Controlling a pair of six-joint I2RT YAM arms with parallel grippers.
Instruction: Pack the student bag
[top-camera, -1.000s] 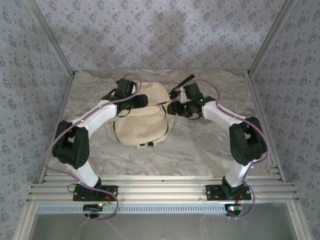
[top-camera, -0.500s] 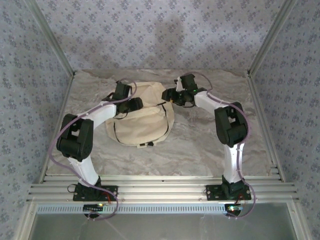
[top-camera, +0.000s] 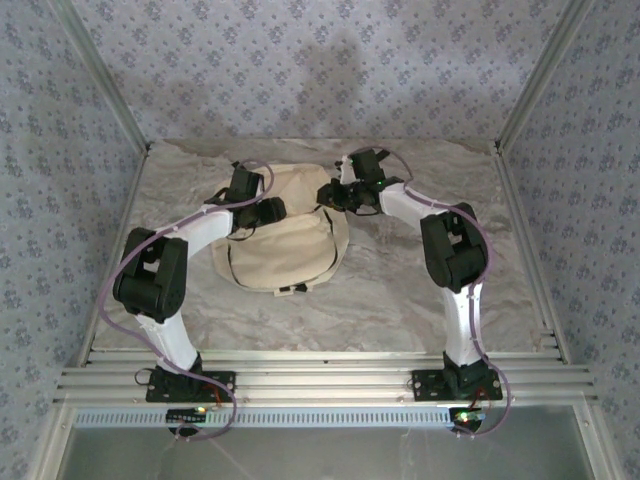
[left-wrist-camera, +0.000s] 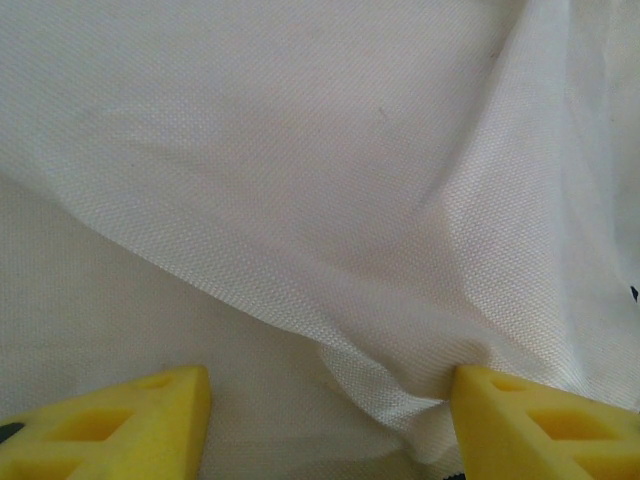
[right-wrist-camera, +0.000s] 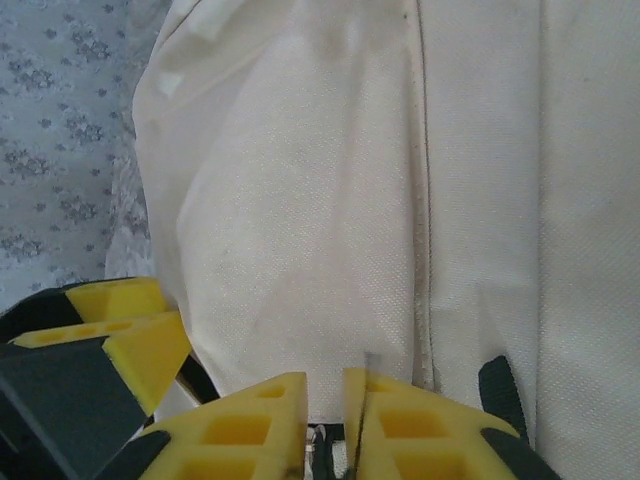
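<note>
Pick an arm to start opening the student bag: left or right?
Right, probably. The right gripper is shut at the edge of the student bag, by a seam, so it may have something to pull. The left gripper stands open over plain fabric, better suited to bracing.

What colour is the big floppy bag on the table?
The soft fabric backpack is cream-beige with black zipper lines, clearest in the top external view.
</note>
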